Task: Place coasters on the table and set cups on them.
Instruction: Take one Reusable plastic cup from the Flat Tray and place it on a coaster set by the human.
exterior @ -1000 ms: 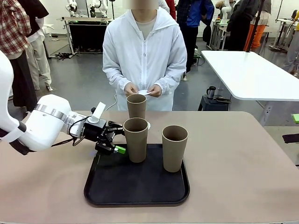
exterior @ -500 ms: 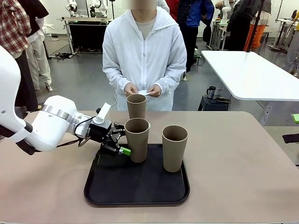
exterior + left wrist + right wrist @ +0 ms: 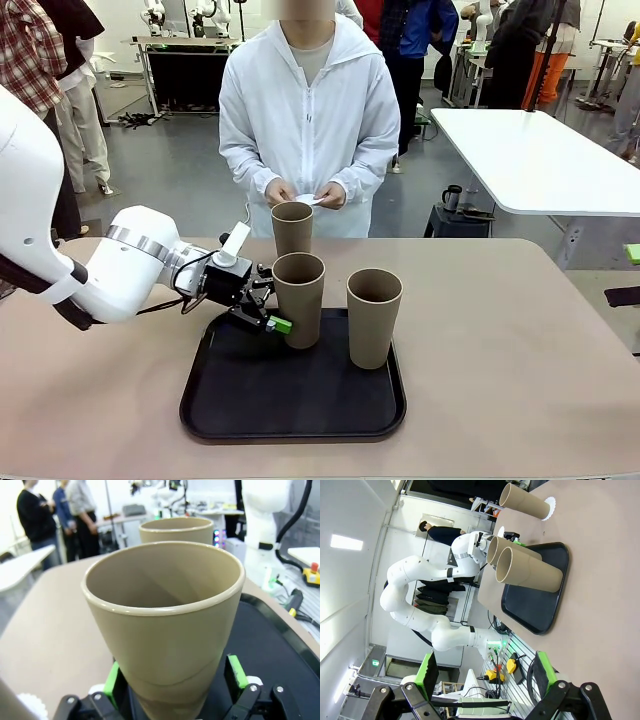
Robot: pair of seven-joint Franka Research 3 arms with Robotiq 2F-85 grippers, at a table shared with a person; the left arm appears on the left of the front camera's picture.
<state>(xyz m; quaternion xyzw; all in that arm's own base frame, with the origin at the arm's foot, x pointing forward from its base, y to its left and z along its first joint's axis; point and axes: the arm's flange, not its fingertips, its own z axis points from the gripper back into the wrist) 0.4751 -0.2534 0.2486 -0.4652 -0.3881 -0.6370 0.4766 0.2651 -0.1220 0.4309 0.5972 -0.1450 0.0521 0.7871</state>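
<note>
Two tan cups (image 3: pixel 298 300) (image 3: pixel 374 317) stand on the black tray (image 3: pixel 300 410). A third cup (image 3: pixel 292 228) stands behind the tray on the table (image 3: pixel 520 340), on a white lacy coaster (image 3: pixel 550 507). My left gripper (image 3: pixel 280 318) is open, low down, with its green pads (image 3: pixel 235 672) on either side of the nearer left cup (image 3: pixel 165 625). My right gripper (image 3: pixel 485 675) is open and holds nothing, well away from the cups. The person across the table holds another white coaster (image 3: pixel 310 198) in both hands.
A white table (image 3: pixel 540 150) stands at the back right, and a small dark mug (image 3: pixel 452 196) sits beside it. The person stands close to the table's far edge. Bare beige tabletop lies to the right and left of the tray.
My left gripper has moved right along the tray's left side, and its fingers now straddle the base of the left cup. The left cup on the tray has shifted slightly right; the other cups and the person's hands have stayed put.
</note>
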